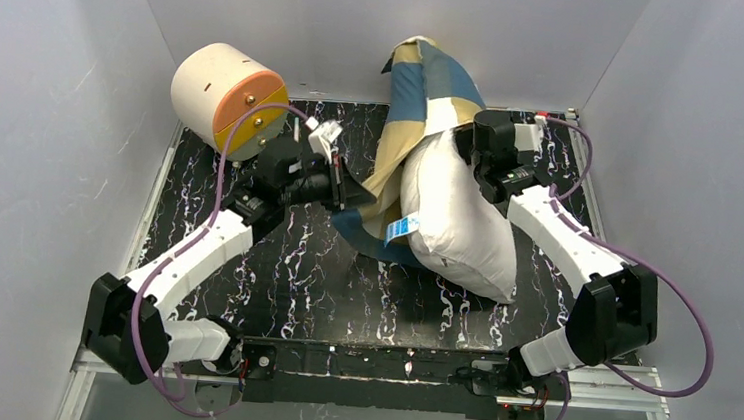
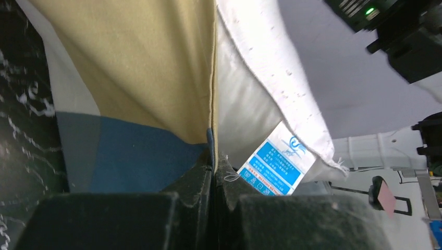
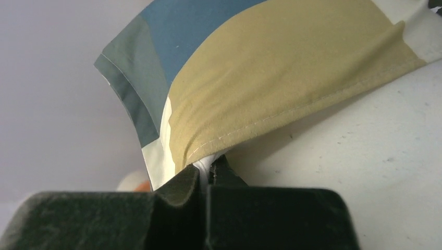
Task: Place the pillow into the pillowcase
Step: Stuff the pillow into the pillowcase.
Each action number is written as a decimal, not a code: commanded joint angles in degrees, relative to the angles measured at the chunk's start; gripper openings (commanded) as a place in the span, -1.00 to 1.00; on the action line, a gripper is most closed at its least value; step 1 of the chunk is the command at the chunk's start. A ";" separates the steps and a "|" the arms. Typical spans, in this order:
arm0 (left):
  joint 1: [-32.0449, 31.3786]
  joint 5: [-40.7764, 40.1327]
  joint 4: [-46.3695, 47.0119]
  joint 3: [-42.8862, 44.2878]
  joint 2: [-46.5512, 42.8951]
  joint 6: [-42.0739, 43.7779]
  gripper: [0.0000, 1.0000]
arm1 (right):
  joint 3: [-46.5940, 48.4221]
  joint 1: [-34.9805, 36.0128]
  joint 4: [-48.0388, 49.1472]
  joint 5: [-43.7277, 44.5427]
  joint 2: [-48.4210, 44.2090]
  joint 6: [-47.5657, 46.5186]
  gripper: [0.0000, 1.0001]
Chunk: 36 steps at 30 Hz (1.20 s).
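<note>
While tight on pillowcase [image 1: 428,79], left hand [image 2: 213,167], right hand [image 3: 208,176] over marbled table [image 1: 293,274], grey walls [image 1: 56,95]

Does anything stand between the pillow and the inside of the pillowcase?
Nothing visible does. The pillow already has its far end inside the pillowcase, and the left gripper and right gripper pinch the hem on either side of the opening. The cylinder stands apart, far to the left.

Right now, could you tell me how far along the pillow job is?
Done: the far end of the pillow sits inside the pillowcase. In hand: left gripper and right gripper each pinch its open hem. Left: most of the pillow is bare and needs covering.
</note>
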 commanded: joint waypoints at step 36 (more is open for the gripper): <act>-10.84 -46.54 -34.96 17.52 4.12 17.10 0.64 | 38.85 -16.22 -37.34 -66.98 22.81 -69.51 0.55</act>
